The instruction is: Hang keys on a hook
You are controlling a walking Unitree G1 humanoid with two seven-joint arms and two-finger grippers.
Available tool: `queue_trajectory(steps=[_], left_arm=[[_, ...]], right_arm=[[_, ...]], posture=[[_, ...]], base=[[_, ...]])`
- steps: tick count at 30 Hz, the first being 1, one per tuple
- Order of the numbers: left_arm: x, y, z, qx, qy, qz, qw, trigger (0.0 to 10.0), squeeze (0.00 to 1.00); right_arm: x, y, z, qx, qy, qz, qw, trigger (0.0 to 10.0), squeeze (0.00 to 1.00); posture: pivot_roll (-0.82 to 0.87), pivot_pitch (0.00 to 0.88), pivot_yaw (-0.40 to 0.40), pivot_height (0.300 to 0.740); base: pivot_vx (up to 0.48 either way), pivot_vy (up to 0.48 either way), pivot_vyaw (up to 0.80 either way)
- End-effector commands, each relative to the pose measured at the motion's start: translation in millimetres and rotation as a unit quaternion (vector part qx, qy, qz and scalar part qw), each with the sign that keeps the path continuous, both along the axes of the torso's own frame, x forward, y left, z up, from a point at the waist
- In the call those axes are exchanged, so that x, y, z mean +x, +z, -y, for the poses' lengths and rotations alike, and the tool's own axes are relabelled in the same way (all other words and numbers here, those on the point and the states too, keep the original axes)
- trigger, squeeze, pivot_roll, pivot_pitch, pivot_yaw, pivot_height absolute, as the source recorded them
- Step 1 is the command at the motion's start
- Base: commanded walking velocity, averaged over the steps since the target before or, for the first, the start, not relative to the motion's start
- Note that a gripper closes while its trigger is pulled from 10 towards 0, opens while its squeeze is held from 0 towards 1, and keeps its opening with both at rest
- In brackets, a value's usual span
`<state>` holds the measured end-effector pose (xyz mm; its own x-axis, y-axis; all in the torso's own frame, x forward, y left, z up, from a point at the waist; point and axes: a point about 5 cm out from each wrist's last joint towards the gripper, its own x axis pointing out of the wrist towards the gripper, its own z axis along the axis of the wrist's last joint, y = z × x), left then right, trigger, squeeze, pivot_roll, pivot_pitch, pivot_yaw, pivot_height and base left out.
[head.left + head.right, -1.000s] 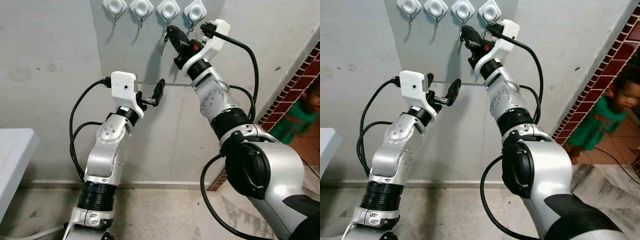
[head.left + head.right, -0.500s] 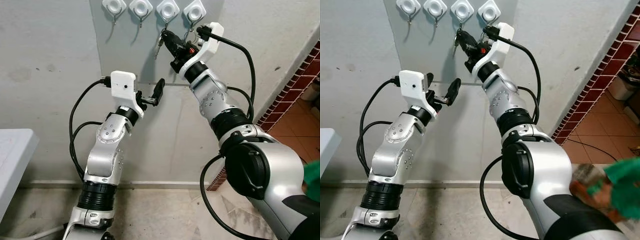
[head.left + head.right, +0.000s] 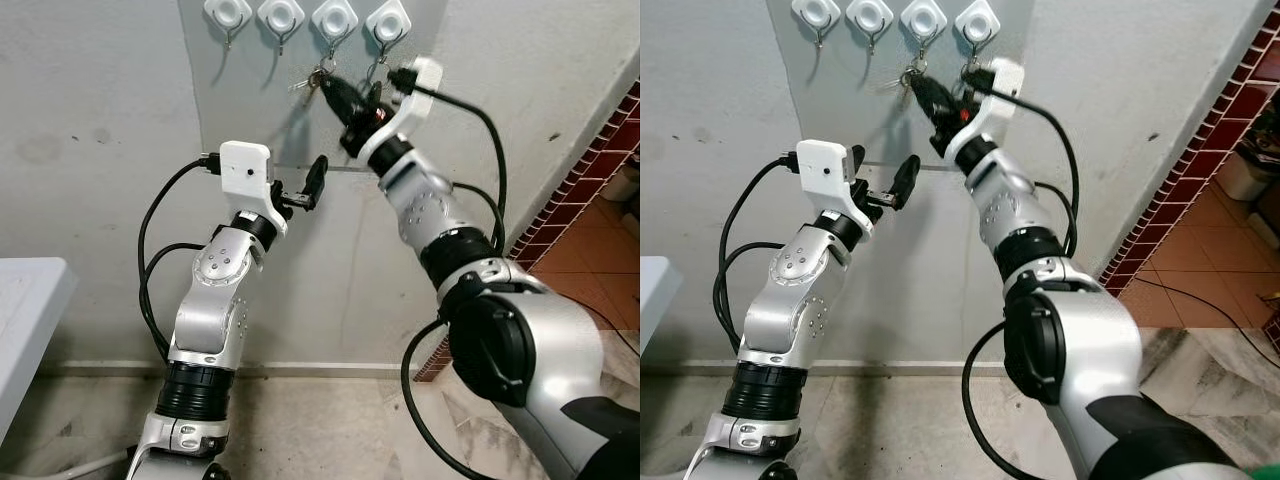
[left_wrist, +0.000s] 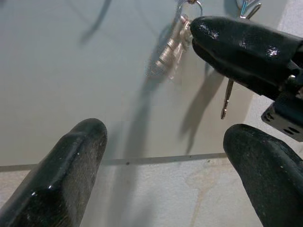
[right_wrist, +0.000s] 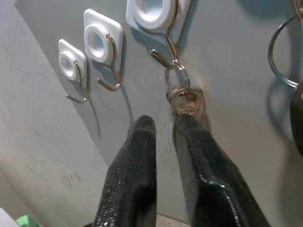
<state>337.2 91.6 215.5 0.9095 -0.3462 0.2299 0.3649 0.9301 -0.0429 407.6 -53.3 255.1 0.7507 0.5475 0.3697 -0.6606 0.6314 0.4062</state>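
A small bunch of keys (image 3: pixel 303 83) hangs by its ring on the third white hook (image 3: pixel 333 20) of a row of hooks on the grey wall panel (image 3: pixel 250 110). The keys are blurred and stick out to the left. My right gripper (image 3: pixel 326 86) is raised just below that hook. In the right wrist view its fingers (image 5: pixel 137 156) stand a narrow gap apart, just short of the ring and keys (image 5: pixel 183 98), so it is open. My left gripper (image 3: pixel 305 188) is lower down, open wide and holding nothing, pointing up at the keys (image 4: pixel 168 54).
Another key ring (image 5: pixel 279 52) hangs on the fourth hook (image 3: pixel 388 20), right beside my right gripper. The first two hooks (image 3: pixel 228 12) are bare. A white table corner (image 3: pixel 30 300) is at the lower left. Red brick tiles (image 3: pixel 600 150) run down the right.
My right gripper moved left and a little lower. The key ring went onto the third hook and the keys now swing out left. A person in green at the right left the view.
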Motion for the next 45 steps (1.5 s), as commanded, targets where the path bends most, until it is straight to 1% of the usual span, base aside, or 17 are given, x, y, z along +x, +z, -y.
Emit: queue_trajectory(steps=[1,6,11,13,14,16,22,25,28,29,30,33,34,35,39,41,45], left_arm=[[-1.7,9,4.0,-0.002,-0.006,0.017,1.0,10.0,0.0],[-1.2,7,1.9,-0.009,0.002,0.011,1.0,10.0,0.0],[-0.4,2,-0.4,-0.011,0.011,0.003,1.0,10.0,0.0],[0.5,-2,-3.7,-0.018,0.02,-0.008,1.0,10.0,0.0],[0.5,-2,-3.7,-0.018,0.02,-0.008,1.0,10.0,0.0],[1.1,-6,-6.4,-0.017,0.029,-0.013,0.999,10.0,0.0],[2.7,-21,-12.9,-0.02,0.052,-0.035,0.998,10.0,0.0],[3.2,-32,-17.5,-0.017,0.069,-0.051,0.996,10.0,0.0],[3.3,-40,-20.8,-0.016,0.08,-0.064,0.995,10.0,0.0],[3.1,-46,-23.7,-0.017,0.088,-0.072,0.993,10.0,0.0],[3.1,-46,-23.7,-0.017,0.088,-0.072,0.993,10.0,0.0],[3.3,-54,-27.9,-0.018,0.096,-0.084,0.992,10.0,0.0],[3.8,-58,-29.4,-0.02,0.1,-0.093,0.99,10.0,0.0],[4.0,-60,-30.5,-0.018,0.103,-0.094,0.99,10.0,0.0],[4.5,-67,-33.6,-0.024,0.111,-0.103,0.988,10.0,0.0],[4.3,-76,-36.3,-0.018,0.118,-0.111,0.987,10.0,0.0],[4.3,-82,-39.3,-0.013,0.127,-0.117,0.985,10.0,0.0]], right_arm=[[0.1,2,1.5,-0.005,-0.004,0.01,1.0,10.0,1.0],[-0.8,-8,6.2,-0.024,-0.019,0.012,0.999,10.0,1.0],[-2.0,-16,9.5,-0.03,-0.026,0.009,0.999,10.0,1.0],[-3.5,-26,13.0,-0.039,-0.034,0.004,0.999,10.0,1.0],[-3.5,-26,13.0,-0.039,-0.034,0.004,0.999,10.0,1.0],[-5.0,-34,16.5,-0.044,-0.041,-0.001,0.998,10.0,1.0],[-9.7,-57,27.4,-0.063,-0.068,-0.013,0.996,10.0,1.0],[-13.1,-72,36.4,-0.086,-0.091,-0.022,0.992,10.0,1.0],[-15.5,-81,43.8,-0.088,-0.107,-0.033,0.99,10.0,1.0],[-17.7,-88,50.1,-0.095,-0.123,-0.04,0.987,10.0,1.0],[-17.7,-88,50.1,-0.095,-0.123,-0.04,0.987,10.0,1.0],[-20.6,-97,58.4,-0.102,-0.145,-0.049,0.983,10.0,0.99],[-21.8,-101,62.3,-0.102,-0.152,-0.053,0.982,10.0,0.24],[-22.7,-103,64.4,-0.103,-0.157,-0.055,0.981,10.0,0.0],[-24.7,-108,70.5,-0.105,-0.173,-0.061,0.977,10.0,0.0],[-27.9,-114,76.7,-0.108,-0.188,-0.067,0.974,10.0,0.0],[-31.4,-121,80.8,-0.111,-0.198,-0.074,0.971,10.0,0.0]], posture=[[0.04,0.022,-0.081,0.74],[0.04,0.015,-0.08,0.74],[0.04,0.018,-0.081,0.74],[0.04,0.021,-0.08,0.74],[0.04,0.021,-0.08,0.74],[0.04,0.025,-0.079,0.74],[0.04,0.03,-0.073,0.74],[0.03,0.032,-0.066,0.74],[0.03,0.032,-0.061,0.74],[0.03,0.033,-0.054,0.74],[0.03,0.033,-0.054,0.74],[0.02,0.033,-0.044,0.74],[0.02,0.033,-0.043,0.74],[0.02,0.033,-0.039,0.74],[0.02,0.032,-0.033,0.74],[0.01,0.029,-0.028,0.74],[0.01,0.026,-0.023,0.74]], base=[[0.0,0.0,0.0],[0.0,0.0,0.0],[0.0,0.0,0.0],[0.0,0.0,0.0],[0.0,0.0,0.0],[0.0,0.0,0.0],[0.0,0.0,0.0],[0.0,0.0,0.0],[0.0,0.0,0.0],[0.0,0.0,0.0],[0.0,0.0,0.0],[0.0,0.0,0.0],[0.0,0.0,0.0],[0.0,0.0,0.0],[0.0,0.0,0.0],[0.0,0.0,0.0],[0.0,0.0,0.0]])
